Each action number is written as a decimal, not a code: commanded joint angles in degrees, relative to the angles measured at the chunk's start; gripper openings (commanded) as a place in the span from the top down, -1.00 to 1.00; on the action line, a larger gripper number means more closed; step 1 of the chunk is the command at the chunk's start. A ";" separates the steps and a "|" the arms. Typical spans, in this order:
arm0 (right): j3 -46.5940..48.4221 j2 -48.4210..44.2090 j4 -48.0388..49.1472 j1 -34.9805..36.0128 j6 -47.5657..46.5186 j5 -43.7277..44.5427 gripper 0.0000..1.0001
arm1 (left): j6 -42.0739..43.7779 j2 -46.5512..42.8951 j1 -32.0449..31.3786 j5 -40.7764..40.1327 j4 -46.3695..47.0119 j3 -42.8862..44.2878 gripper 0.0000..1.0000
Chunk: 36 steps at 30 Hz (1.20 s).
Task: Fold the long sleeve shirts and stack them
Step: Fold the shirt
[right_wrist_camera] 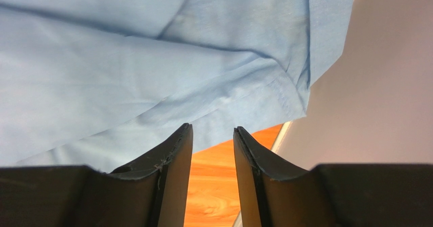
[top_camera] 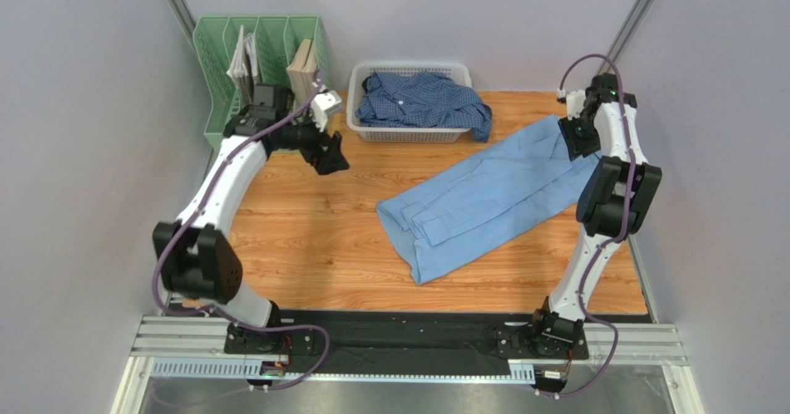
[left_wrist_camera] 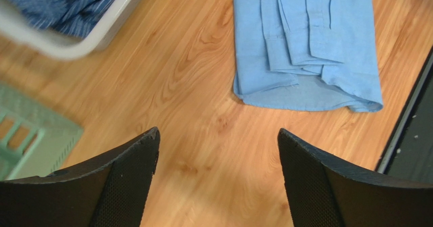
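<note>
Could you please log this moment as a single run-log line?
left pincer: open, empty | right pincer: slightly apart over sky-blue shirt | checked shirt: in basket

The left arm [top_camera: 232, 178] rises from its base at the near left, folds at the black left elbow [top_camera: 199, 261] low on the outer side, and reaches forward and inward. The left wrist [top_camera: 297, 136] hangs over the far left of the worktop [top_camera: 315, 247], with the left jaws angled down and to the right and spread wide apart. The right arm [top_camera: 579, 266] climbs more steeply from its base to the bulky black right elbow [top_camera: 619, 195], then runs on toward the far right edge. There the right wrist [top_camera: 582, 134] tips downward. The right jaws stand only a narrow gap apart, their black inner faces nearly parallel.
</note>
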 commanded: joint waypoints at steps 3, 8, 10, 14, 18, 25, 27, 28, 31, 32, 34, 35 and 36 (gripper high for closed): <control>-12.63 -12.62 -5.93 0.85 5.14 -6.60 0.23 | 12.43 13.71 -12.69 -6.29 -3.08 8.46 -0.68; -23.45 -13.25 -1.45 1.20 8.57 -5.90 0.32 | 19.11 24.60 -22.19 -17.31 -3.24 14.15 -0.37; -24.16 -11.59 0.30 1.29 9.45 -5.20 0.34 | 19.99 28.81 -23.95 -19.24 -4.64 16.01 -0.29; -21.89 -6.93 2.33 1.46 10.51 -3.62 0.36 | 22.80 33.22 -26.94 -24.42 -6.41 17.43 -0.13; -17.06 -1.04 3.21 1.99 11.04 -2.03 0.37 | 22.98 35.77 -28.96 -27.51 -9.21 16.90 0.03; -9.58 5.74 2.42 4.19 9.54 2.97 0.37 | 21.50 37.01 -31.95 -26.99 -14.14 13.73 0.34; -8.17 7.40 2.43 4.19 8.49 4.29 0.37 | 21.05 37.10 -33.44 -25.50 -15.54 12.94 0.38; -6.69 7.93 2.51 4.10 7.97 5.86 0.37 | 20.61 36.84 -33.97 -25.05 -15.64 12.42 0.40; -3.43 10.57 2.60 3.75 5.85 9.38 0.38 | 18.68 36.31 -36.96 -22.68 -15.81 10.66 0.42; -2.37 11.10 2.51 3.14 5.59 9.83 0.37 | 17.98 36.31 -37.83 -21.81 -15.73 10.31 0.42; -0.70 12.41 1.99 2.61 5.24 10.53 0.37 | 14.65 37.09 -40.56 -19.52 -15.46 10.57 0.43; 0.44 12.51 1.72 1.91 5.24 10.45 0.37 | 13.42 37.53 -41.53 -18.64 -15.37 11.61 0.45; 0.62 12.33 1.37 1.55 5.15 9.93 0.36 | 11.58 37.97 -43.54 -16.98 -15.81 12.32 0.46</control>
